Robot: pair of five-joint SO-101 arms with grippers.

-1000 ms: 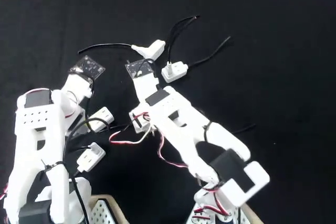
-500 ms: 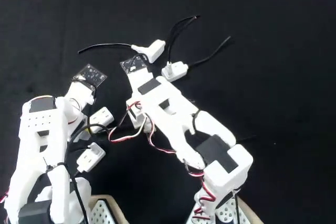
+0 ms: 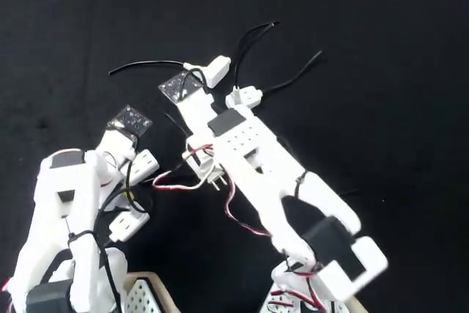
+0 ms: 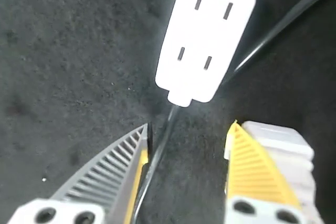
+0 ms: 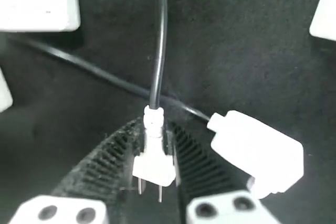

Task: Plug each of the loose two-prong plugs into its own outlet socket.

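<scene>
My right gripper (image 5: 155,123) is shut on a small white two-prong plug (image 5: 153,167). Its prongs face the camera and its black cord (image 5: 159,35) runs off past the fingertips. Beside it lies another white plug (image 5: 260,158). From above, the right gripper (image 3: 182,87) sits next to two loose white plugs (image 3: 212,70) (image 3: 245,97). My left gripper (image 4: 186,129) is open just short of a white outlet socket (image 4: 205,38) with slots in two pairs; the socket's cord passes between the fingers. Two sockets (image 3: 143,163) (image 3: 128,223) lie beside the left arm, near the left gripper (image 3: 126,124).
Black cords (image 3: 293,75) trail over the black tabletop behind the plugs. Red and white wires (image 3: 183,181) hang under the right arm. A white block (image 5: 37,1) lies at the edge of the right wrist view. Open table stretches to the right and back.
The right arm has risen a little. The left arm has drawn back toward the front, nearer the sockets.
</scene>
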